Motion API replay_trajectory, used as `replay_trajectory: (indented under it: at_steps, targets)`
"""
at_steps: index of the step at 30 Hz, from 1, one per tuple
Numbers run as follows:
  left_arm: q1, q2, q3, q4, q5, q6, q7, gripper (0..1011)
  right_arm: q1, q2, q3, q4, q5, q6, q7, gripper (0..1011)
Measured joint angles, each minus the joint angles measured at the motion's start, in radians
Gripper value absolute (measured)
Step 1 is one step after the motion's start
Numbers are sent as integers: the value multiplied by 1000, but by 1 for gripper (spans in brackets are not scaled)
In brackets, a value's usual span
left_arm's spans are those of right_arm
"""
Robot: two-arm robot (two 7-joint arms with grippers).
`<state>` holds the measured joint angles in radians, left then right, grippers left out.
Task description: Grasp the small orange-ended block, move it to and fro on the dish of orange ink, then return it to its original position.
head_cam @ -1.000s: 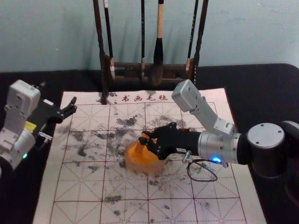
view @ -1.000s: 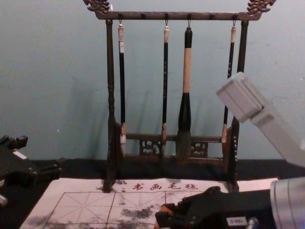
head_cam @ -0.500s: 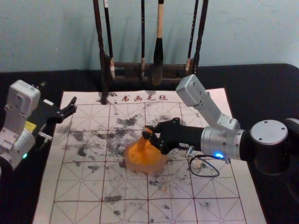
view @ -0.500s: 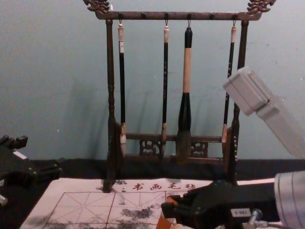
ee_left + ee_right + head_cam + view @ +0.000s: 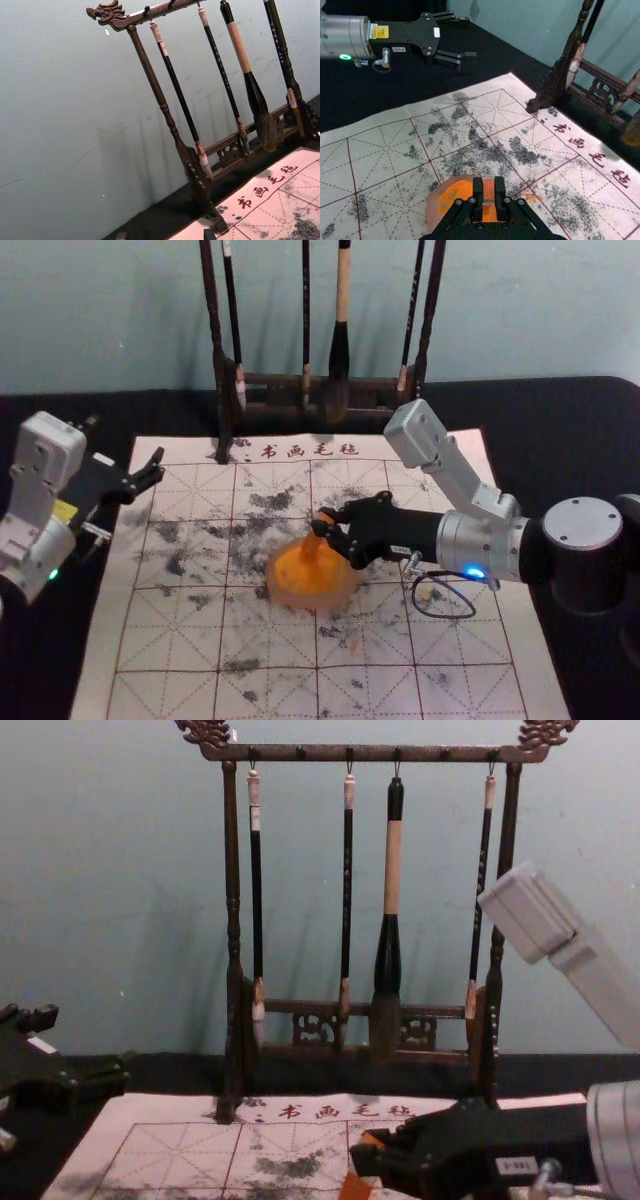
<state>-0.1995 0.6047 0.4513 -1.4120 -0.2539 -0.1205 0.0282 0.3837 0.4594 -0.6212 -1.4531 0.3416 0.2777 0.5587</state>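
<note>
Over the dish of orange ink (image 5: 348, 593), your block's in hand

Your orange-ended block (image 5: 489, 190) is pinched between the right gripper's (image 5: 325, 521) fingers. The dish sits on the gridded calligraphy felt (image 5: 180, 640). Beyond it, your brush rack (image 5: 221, 390) rises at the felt's far edge, brushes (image 5: 341, 350) hanging. Your left gripper (image 5: 125, 443) idles by the felt's left edge, fingers spread.

I see orange ink (image 5: 295, 572) in a dish (image 5: 300, 603), perhaps pinkish, orange block (image 5: 489, 188), white mat (image 5: 490, 640), red grid (image 5: 265, 671), black blotches (image 5: 270, 501), black worktop (image 5: 540, 440).
</note>
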Motion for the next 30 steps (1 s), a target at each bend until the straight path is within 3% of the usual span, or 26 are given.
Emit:
replay_trajectory:
  at_steps: [9, 19, 25, 30]
  targets:
    - [0, 0, 0, 0, 0, 0, 0, 1001, -11, 23, 25, -31, 19, -4, 2, 138]
    - [0, 0, 0, 0, 0, 0, 0, 1001, -47, 76, 104, -134, 108, 47, -22, 138]
    - [0, 0, 0, 0, 0, 0, 0, 1001, -72, 116, 145, -198, 156, 95, -64, 138]
    - [0, 0, 0, 0, 0, 0, 0, 1001, -102, 140, 179, -240, 175, 137, -135, 138]
